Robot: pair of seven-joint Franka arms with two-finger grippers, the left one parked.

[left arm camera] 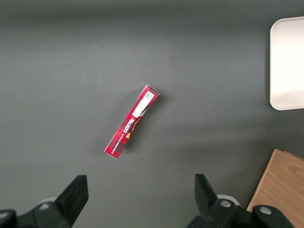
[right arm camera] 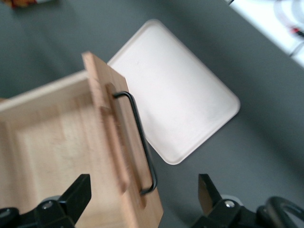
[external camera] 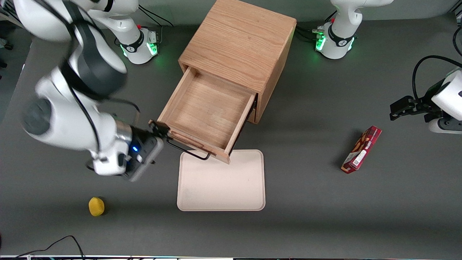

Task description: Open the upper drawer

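Observation:
The upper drawer (external camera: 207, 108) of the light oak cabinet (external camera: 238, 43) stands pulled far out, and its tray is empty inside. Its front carries a thin black wire handle (external camera: 188, 151) and a raised wooden strip. My gripper (external camera: 158, 130) is open at the end of the drawer front toward the working arm's end of the table. In the right wrist view the gripper (right arm camera: 144, 191) has its jaws spread wide, with the drawer front (right arm camera: 109, 142) and the handle (right arm camera: 141, 142) between them, touching neither. The lower drawer is hidden under the open one.
A cream tray (external camera: 222, 182) lies on the table in front of the open drawer, partly under its front; it also shows in the right wrist view (right arm camera: 180, 95). A yellow ball-like object (external camera: 96, 206) lies nearer the camera. A red snack box (external camera: 362, 149) lies toward the parked arm's end.

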